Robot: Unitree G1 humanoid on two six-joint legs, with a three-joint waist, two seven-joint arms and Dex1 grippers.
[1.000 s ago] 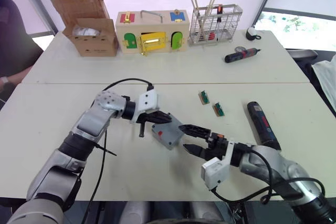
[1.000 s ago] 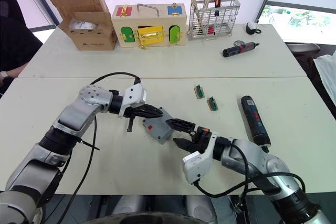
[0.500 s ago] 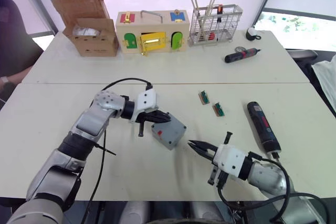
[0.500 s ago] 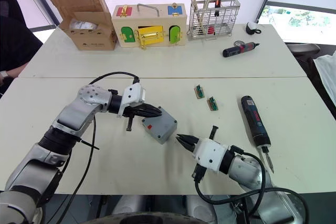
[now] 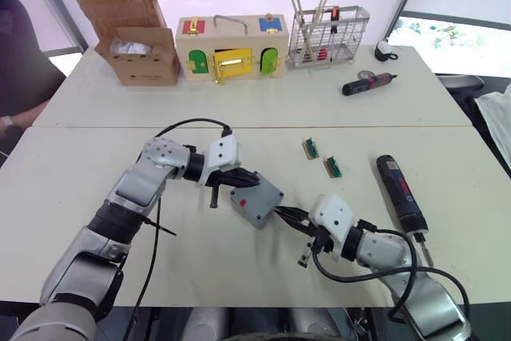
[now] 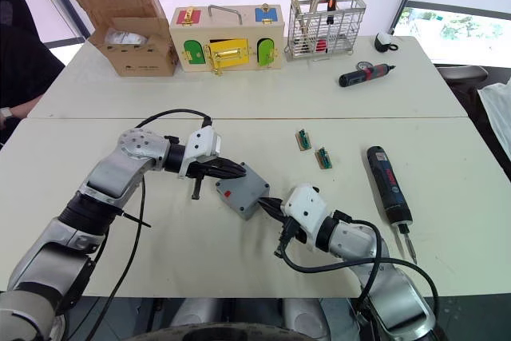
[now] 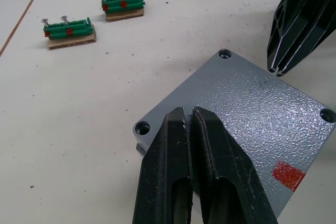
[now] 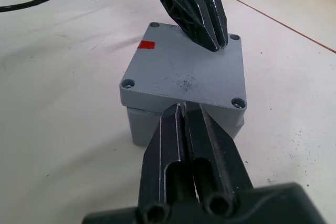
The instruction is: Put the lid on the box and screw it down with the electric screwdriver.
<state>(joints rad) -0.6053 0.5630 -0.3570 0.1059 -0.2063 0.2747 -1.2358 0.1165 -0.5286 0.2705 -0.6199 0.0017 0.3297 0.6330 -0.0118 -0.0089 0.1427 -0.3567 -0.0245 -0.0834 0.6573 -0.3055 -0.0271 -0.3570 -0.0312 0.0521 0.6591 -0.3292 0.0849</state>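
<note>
On the white table (image 5: 96,197), red-marked grey lid (image 8: 184,72) atop box (image 8: 142,127).

Your right gripper (image 8: 190,109): jaws pressed together, tips at the near edge of the lid (image 8: 184,72). Lid sits slightly askew on the box (image 8: 144,125), red sticker at one corner, screw holes showing at all four corners. Left gripper (image 8: 210,22), jaws also together, tips on the lid's far edge. Pale tabletop (image 8: 58,129) beneath; black cable behind.

lid (image 5: 257,201) on box (image 8: 157,124), electric screwdriver (image 5: 400,189) well right, table (image 5: 72,189) beneath
</note>
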